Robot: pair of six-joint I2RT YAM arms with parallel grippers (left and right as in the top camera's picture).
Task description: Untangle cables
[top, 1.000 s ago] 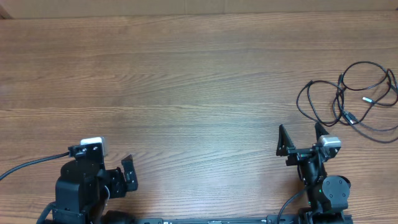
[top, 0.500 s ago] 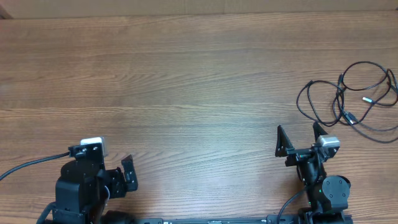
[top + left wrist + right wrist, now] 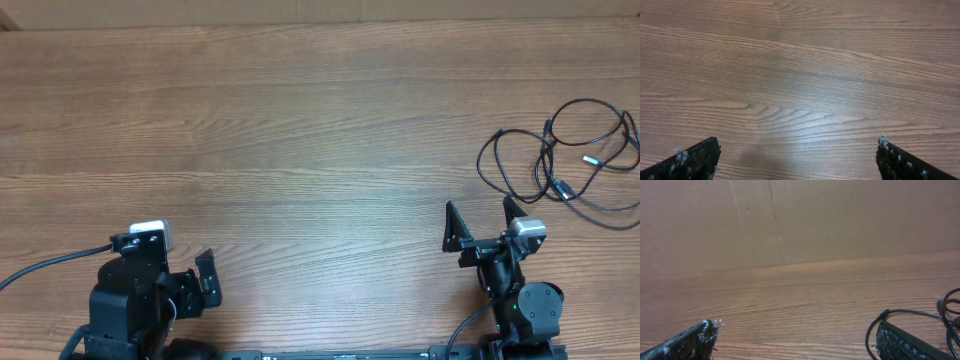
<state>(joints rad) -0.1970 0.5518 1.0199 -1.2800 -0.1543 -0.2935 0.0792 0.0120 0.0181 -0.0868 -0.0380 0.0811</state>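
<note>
The cables [image 3: 565, 150] are thin black cords lying in loose overlapping loops with small plugs at the far right of the wooden table [image 3: 300, 130]. My right gripper [image 3: 480, 212] stands open near the front edge, short of the tangle and to its left, touching nothing. In the right wrist view, one black loop of the cables [image 3: 912, 312] curves just beyond the right finger [image 3: 900, 342], and the right gripper [image 3: 799, 327] holds nothing. My left gripper [image 3: 195, 283] is at the front left, far from the cords. Only bare wood shows between the wide-open fingers of the left gripper [image 3: 798, 150].
A brown cardboard wall [image 3: 800, 220] runs along the table's far edge. Thick black arm cables [image 3: 40, 268] trail off at the front left. Both arm bases [image 3: 525, 310] sit at the front edge.
</note>
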